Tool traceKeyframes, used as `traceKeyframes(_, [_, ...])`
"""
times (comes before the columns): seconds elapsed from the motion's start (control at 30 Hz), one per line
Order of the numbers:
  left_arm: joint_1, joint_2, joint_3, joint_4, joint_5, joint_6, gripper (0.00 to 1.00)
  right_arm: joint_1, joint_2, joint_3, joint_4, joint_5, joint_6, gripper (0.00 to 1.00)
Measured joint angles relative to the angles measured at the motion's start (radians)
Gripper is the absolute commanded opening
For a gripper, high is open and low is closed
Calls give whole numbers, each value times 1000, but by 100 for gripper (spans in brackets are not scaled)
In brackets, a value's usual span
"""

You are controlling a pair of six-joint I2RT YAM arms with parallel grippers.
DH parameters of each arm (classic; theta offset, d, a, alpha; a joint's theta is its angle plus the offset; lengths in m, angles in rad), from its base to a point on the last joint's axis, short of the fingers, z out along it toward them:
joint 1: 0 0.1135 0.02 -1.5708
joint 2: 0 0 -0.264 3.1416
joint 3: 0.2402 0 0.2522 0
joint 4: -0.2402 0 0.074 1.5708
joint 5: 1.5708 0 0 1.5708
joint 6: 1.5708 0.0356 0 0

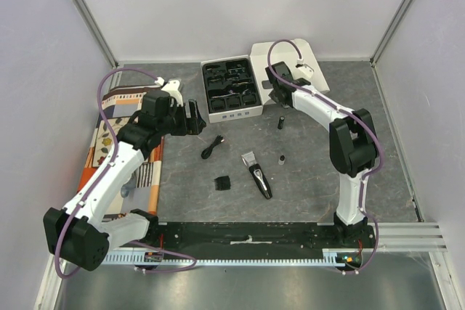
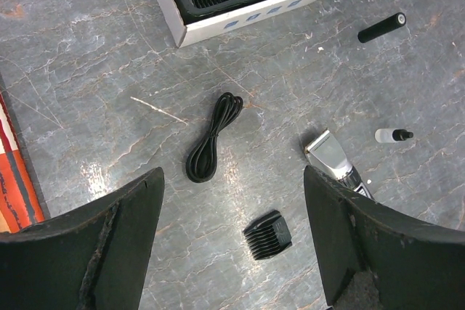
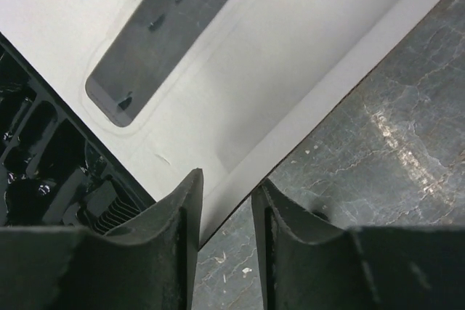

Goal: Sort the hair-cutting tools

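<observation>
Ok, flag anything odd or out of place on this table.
Nothing spilled or broken. The clipper, guard, cable, black bottle and small bottle lie loose outside the box; the small bottle stands upright.

Black clipper with silver head, black cable, white box, grey marbled table, orange-striped cloth.

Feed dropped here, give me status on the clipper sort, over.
Left end effector open, empty, near cable. Right end effector narrowly open, over box lid. Clipper loose on table, unobstructed.
</observation>
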Motion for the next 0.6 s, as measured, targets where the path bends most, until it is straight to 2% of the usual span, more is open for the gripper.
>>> traceKeyframes(0.03, [0,0,0,0,0,0,83,-2,2,4,0,-3,-11,31])
traceKeyframes(0.07, [0,0,0,0,0,0,83,-5,4,8,-1,-6,-20,22])
traceKeyframes(0.2, [0,0,0,0,0,0,83,-19,15,29,-9,-32,-50,0])
traceKeyframes(0.6, [0,0,-2,0,-1,0,83,-67,72,98,-37,-184,-235,0])
